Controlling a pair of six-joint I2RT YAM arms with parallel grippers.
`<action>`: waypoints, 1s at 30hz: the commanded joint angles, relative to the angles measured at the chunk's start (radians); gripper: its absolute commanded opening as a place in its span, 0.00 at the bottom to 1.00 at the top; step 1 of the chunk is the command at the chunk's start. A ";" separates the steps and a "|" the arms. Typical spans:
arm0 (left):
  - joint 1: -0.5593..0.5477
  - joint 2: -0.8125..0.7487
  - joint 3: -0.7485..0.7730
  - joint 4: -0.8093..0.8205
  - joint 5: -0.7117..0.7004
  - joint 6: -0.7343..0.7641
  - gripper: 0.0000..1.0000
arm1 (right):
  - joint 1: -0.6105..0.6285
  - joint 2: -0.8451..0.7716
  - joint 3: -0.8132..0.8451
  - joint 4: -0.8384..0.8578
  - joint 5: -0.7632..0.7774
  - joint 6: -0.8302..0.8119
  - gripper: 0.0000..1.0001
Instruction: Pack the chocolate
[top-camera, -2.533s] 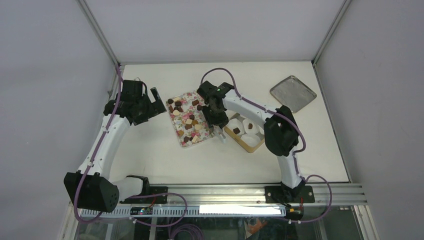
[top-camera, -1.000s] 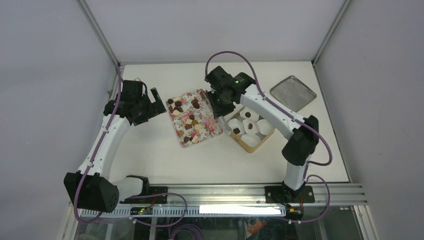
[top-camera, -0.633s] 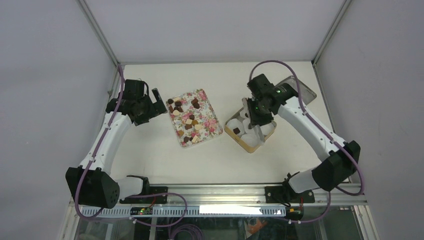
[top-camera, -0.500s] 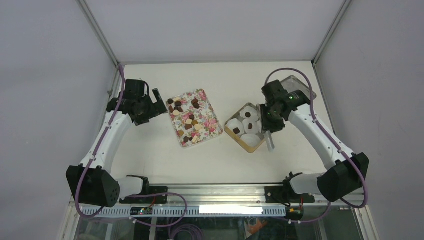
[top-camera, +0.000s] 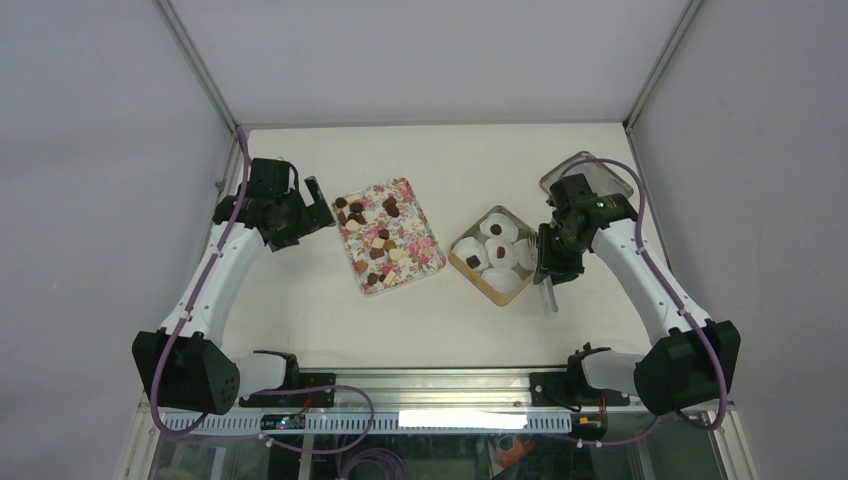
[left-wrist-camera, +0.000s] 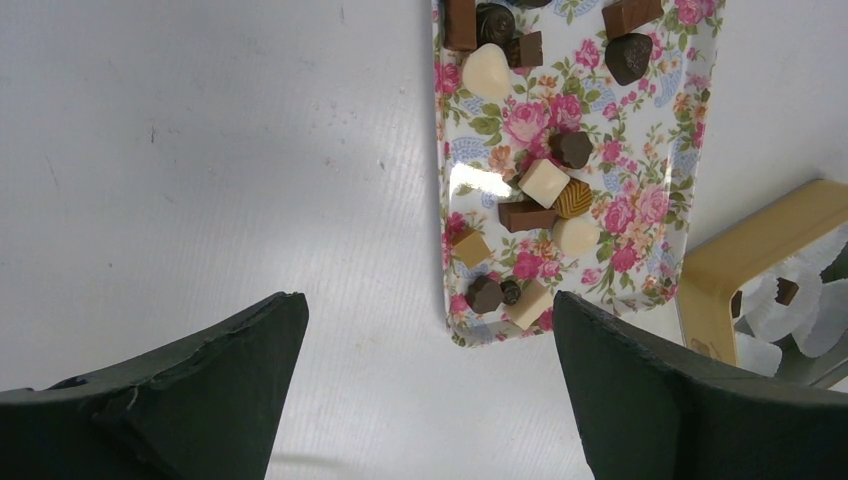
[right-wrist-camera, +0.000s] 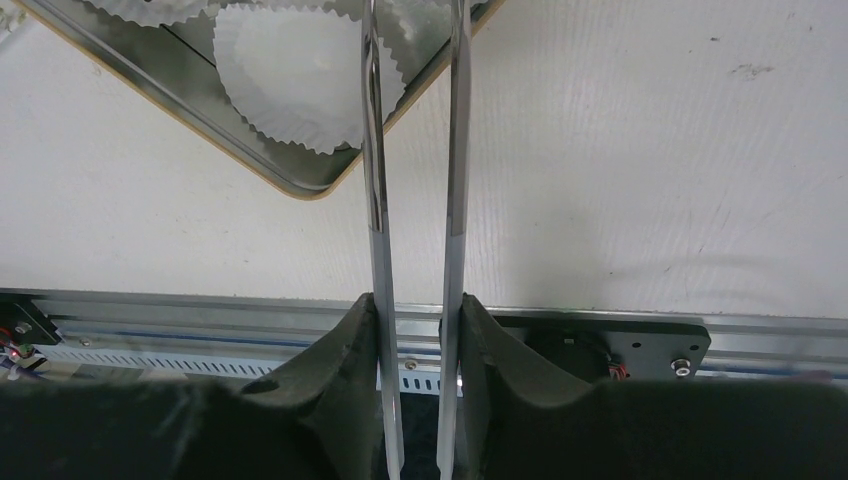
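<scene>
Right side: pinches a pair of metal tweezers (right-wrist-camera: 373, 200) between the fingers of the right gripper (right-wrist-camera: 418, 310). Holds the two blades slightly apart. Cannot tell from the wrist view, where the tips run past the frame edge, whether anything sits between them. Positions the right gripper just beside the right corner of the tan-rimmed tin (left-wrist-camera: 745, 245), above the tabletop (top-camera: 320, 300).

Left side: holds the left gripper (left-wrist-camera: 425, 310) spread wide above bare tabletop, just left of the pink floral tray (left-wrist-camera: 650, 190).

Shows most of the chocolate (left-wrist-camera: 545, 182) loose on the pink floral tray: dark brown, tan and cream pieces, square and round. Shows three more dark pieces, one each, in white paper cups (right-wrist-camera: 290, 80) inside the tan-rimmed tin.

Far right: shows a grey metal lid (top-camera: 600, 178) flat on the tabletop, partly under the right arm (top-camera: 640, 270).
</scene>
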 joint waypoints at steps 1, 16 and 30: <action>0.006 -0.027 0.006 0.039 0.028 -0.001 0.99 | -0.016 -0.027 -0.006 0.007 -0.047 -0.027 0.04; 0.006 -0.038 0.004 0.039 0.028 0.003 0.99 | -0.024 0.012 -0.012 0.036 -0.048 -0.043 0.31; 0.006 -0.045 0.007 0.039 0.032 0.005 0.99 | -0.026 0.014 0.006 0.024 -0.015 -0.040 0.36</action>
